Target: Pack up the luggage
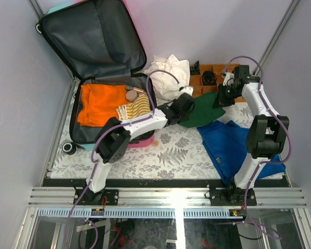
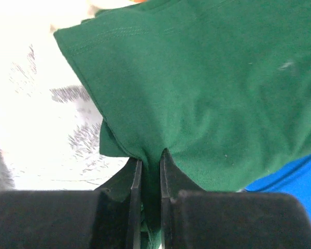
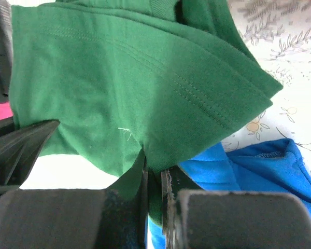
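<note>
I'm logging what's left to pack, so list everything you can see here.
luggage: one, pink shell, dark lining, open, far left
orange garment: one, orange, inside the luggage
striped cloth: one, yellow-cream, inside the luggage
white cloth: one heap, white, right of the luggage
tray: one, orange, far right, dark items inside
green garment: one, green, mid-table
blue garment: one, blue, near right
table: one, fern-print cover, under everything
left gripper: one, black, shut on the green garment
right gripper: one, black, shut on the green garment
</note>
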Robot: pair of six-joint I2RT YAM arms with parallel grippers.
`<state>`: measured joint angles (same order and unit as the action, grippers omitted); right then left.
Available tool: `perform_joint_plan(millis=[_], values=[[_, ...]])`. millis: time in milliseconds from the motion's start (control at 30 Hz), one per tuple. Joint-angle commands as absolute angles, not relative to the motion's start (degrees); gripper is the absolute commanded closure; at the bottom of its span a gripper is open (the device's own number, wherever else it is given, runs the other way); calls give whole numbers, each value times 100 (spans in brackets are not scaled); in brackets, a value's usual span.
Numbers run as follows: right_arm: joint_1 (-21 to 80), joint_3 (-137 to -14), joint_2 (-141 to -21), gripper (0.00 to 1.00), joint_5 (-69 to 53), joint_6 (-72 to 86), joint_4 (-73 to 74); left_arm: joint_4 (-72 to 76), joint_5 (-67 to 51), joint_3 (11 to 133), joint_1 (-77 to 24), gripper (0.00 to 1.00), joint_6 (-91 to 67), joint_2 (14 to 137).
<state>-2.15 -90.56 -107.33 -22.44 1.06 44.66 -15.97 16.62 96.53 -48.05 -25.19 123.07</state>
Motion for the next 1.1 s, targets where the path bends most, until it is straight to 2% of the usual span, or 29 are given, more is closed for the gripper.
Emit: perform_joint_plan(millis=[0,133,367,567,767,933,1067], values=[[-161,-9709,-9926,100,-2768,389,4587,-1207,1626,9763,-4634,100,-1311,11132],[230,-10018,-9668,100,-2840,632,4552,-1470,1242,9526,-4408,100,-707,10421],[1874,-10494,-9667,100,-2219,1232,3654,-1925,704,8553,-3403,100,7,8880],[3347,-11332,-10576,100,-1675,1508,3250,-2210,508,7565,-2047,100,339,7721],[4355,-12234,-11617,100,-1566,1530,2941,-2390,349,6941,-786,100,724,6938],[4816,-12026,-11985,100,-1523,1761,2110,-2344,82,6316,376,100,1079,6599],[4990,-11750,-12273,100,-1521,2007,1576,-2153,-122,5835,934,100,1314,6562]])
